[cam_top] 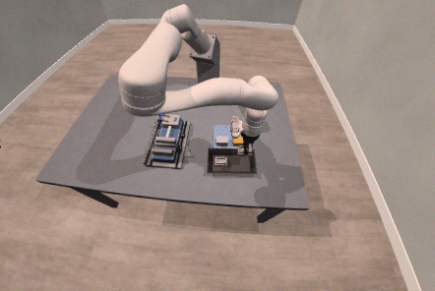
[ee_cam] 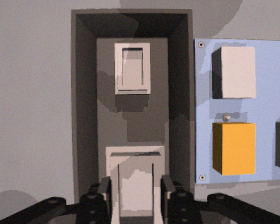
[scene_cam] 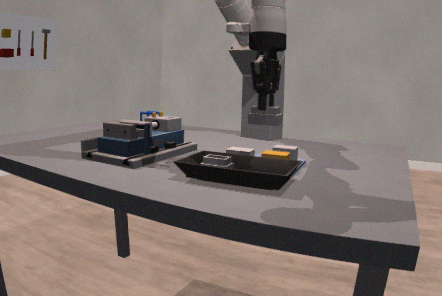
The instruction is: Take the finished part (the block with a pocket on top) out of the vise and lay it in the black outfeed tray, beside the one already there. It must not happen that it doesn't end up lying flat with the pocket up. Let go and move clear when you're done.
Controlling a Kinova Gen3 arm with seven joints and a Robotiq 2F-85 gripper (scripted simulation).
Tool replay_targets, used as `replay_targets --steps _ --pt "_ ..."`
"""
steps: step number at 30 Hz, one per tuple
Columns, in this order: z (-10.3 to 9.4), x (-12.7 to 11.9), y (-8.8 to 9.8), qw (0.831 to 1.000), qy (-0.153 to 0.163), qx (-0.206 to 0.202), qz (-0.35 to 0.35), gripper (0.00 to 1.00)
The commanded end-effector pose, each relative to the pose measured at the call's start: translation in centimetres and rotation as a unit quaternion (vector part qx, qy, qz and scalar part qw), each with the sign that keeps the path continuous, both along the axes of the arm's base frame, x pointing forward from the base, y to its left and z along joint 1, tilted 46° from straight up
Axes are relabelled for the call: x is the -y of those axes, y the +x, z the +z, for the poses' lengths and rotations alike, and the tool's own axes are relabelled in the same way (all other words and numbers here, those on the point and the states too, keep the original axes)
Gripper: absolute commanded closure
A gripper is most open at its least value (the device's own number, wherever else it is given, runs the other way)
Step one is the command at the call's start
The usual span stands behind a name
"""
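My gripper (cam_top: 247, 149) (scene_cam: 266, 106) (ee_cam: 135, 189) is shut on the finished part (scene_cam: 265, 116) (ee_cam: 136, 167), a pale grey block with a pocket on top. It holds the part in the air over the near free half of the black outfeed tray (cam_top: 242, 165) (scene_cam: 235, 174) (ee_cam: 83, 105). A second pocketed grey part (cam_top: 219, 161) (scene_cam: 217, 159) (ee_cam: 132, 67) lies flat in the tray's other half. The blue and grey vise (cam_top: 167, 142) (scene_cam: 135, 136) stands to the left of the tray, away from the gripper.
A light blue plate (cam_top: 218, 129) (ee_cam: 205, 125) lies beside the tray. It carries an orange block (cam_top: 238, 140) (scene_cam: 276, 154) (ee_cam: 234, 147) and grey blocks (cam_top: 222, 139) (scene_cam: 240, 151) (ee_cam: 237, 72). The arm's grey pedestal (cam_top: 207, 60) stands at the table's back.
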State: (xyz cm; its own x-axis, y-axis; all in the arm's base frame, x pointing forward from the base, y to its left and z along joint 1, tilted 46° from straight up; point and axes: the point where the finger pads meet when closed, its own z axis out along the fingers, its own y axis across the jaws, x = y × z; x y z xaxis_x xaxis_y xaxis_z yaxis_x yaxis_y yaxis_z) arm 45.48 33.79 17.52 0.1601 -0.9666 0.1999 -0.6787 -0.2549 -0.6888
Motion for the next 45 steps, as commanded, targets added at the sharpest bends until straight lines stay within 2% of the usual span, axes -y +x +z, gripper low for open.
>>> replay_targets --steps 1,26,45 --pt "0.1 -0.1 0.0 1.000 0.000 0.001 0.001 1.00" --pt "0.0 -0.1 0.1 1.000 0.000 0.001 0.001 1.00" --pt "-1.1 0.0 1.2 1.000 0.000 0.000 0.001 1.00"
